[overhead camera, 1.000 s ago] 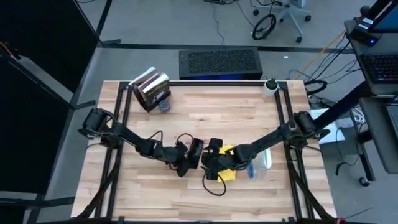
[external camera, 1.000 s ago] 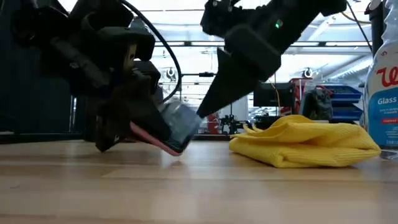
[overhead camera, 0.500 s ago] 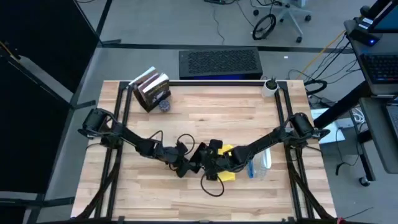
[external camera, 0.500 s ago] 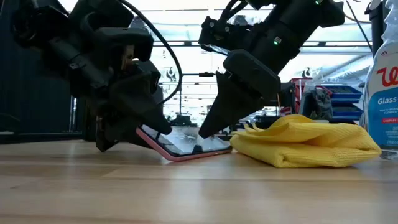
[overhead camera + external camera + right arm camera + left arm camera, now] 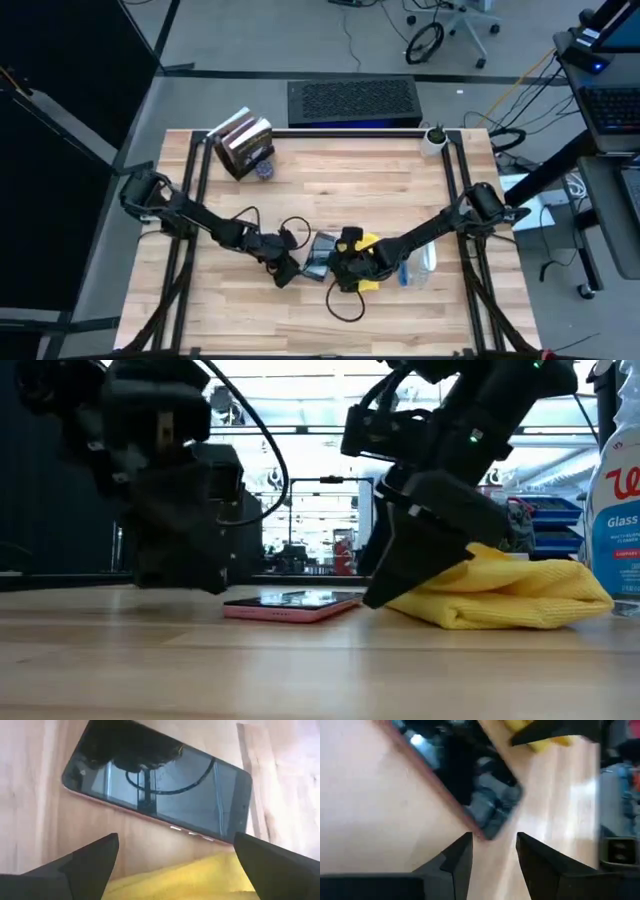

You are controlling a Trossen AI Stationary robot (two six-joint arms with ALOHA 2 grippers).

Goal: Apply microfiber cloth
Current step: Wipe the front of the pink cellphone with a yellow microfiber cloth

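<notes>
Right, phone (image 5: pixel 292 604) lies flat mid-bench toward the front edge, right gripper (image 5: pixel 172 865) spread open over the yellow cloth (image 5: pixel 500 592) beside it, left gripper (image 5: pixel 492 852) open nearby; next: pinch cloth.

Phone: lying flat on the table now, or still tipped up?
Flat. The phone lies screen-up on the table in the low view, beside the yellow cloth, no end effector holding it.

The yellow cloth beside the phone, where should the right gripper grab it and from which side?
Pinch the raised, bunched fold on top of the microfiber cloth, coming straight down. It lies in a soft heap on the table, so edges sit flat while the crest offers purchase. The right gripper hangs open above it.
</notes>
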